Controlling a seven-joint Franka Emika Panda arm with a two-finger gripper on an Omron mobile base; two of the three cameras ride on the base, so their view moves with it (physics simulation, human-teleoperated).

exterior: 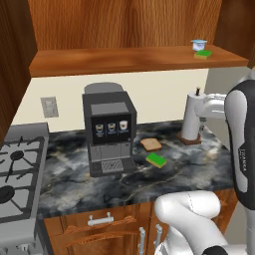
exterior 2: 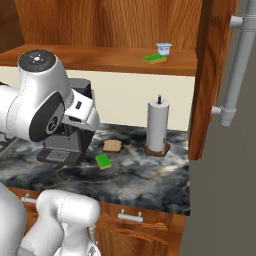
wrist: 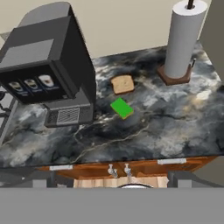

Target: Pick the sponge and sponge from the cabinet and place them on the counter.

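Note:
One green-topped sponge (exterior: 156,160) (exterior 2: 103,161) (wrist: 121,108) lies flat on the dark marbled counter (exterior: 194,172) (wrist: 175,122), just in front of a bread slice. The other sponge (exterior: 202,54) (exterior 2: 154,59) rests on the shelf of the open wooden cabinet (exterior: 124,61) (exterior 2: 100,59), at its right end beside a small cup. My gripper (wrist: 112,177) hangs high above the counter's front edge and looks down on the counter sponge. Its jaws stand wide apart with nothing between them.
A tan bread slice (exterior: 150,144) (wrist: 122,84) lies behind the counter sponge. A black coffee machine (exterior: 109,129) (wrist: 48,65) stands to the left, a paper towel roll (exterior: 191,119) (exterior 2: 158,125) to the right. The white-and-blue cup (exterior: 199,45) (exterior 2: 163,48) is on the shelf. The stove (exterior: 15,174) lies far left.

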